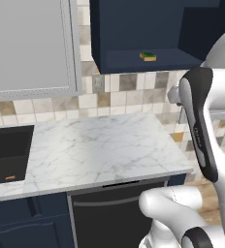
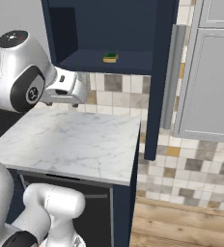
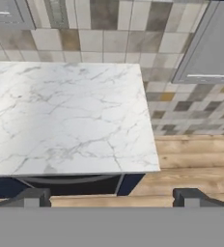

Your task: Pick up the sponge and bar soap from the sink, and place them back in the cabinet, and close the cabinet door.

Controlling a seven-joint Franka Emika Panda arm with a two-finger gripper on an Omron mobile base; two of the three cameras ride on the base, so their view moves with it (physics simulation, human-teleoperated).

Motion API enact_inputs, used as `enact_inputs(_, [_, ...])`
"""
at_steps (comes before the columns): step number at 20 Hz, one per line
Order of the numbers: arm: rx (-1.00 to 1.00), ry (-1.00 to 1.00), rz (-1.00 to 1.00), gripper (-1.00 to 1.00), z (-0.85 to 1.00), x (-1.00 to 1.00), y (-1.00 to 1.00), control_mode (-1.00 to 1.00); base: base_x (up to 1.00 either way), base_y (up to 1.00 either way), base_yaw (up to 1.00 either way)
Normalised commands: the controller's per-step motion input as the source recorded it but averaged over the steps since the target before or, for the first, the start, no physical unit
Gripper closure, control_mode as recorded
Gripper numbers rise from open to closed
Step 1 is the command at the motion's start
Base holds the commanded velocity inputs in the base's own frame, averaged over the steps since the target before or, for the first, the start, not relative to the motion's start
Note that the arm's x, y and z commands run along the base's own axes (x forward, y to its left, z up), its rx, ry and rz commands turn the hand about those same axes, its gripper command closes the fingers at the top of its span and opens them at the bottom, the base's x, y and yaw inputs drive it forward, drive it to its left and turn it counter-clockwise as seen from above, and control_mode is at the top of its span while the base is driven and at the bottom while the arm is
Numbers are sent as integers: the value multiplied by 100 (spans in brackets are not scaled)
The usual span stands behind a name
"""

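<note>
The bar soap (image 1: 9, 178), far left in the sink (image 1: 8, 145), looks stiff, slippery; pinch its long edges; claw (image 3: 111, 198) fingers stand apart, empty.

**Arm raised, end effector spread wide**

The white arm rose from its base, bent at a dark elbow joint and reached upward and forward. The end effector (image 3: 112, 197) stood with its two dark fingertips (image 3: 33, 197) far apart, nothing between them, looking down from above the desk (image 3: 65, 116).
</note>
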Motion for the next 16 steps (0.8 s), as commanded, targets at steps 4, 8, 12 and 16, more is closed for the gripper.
enact_inputs(4, [2,0,0,-100,-22,-36,0,-100,0,0,0])
enact_inputs(8, [1,1,0,-100,-14,-33,0,-100,0,0,0])
enact_inputs(12, [1,0,0,-100,-11,-42,1,-100,0,0,0])
enact_inputs(16, [0,13,0,-100,0,-38,18,-100,0,0,0])
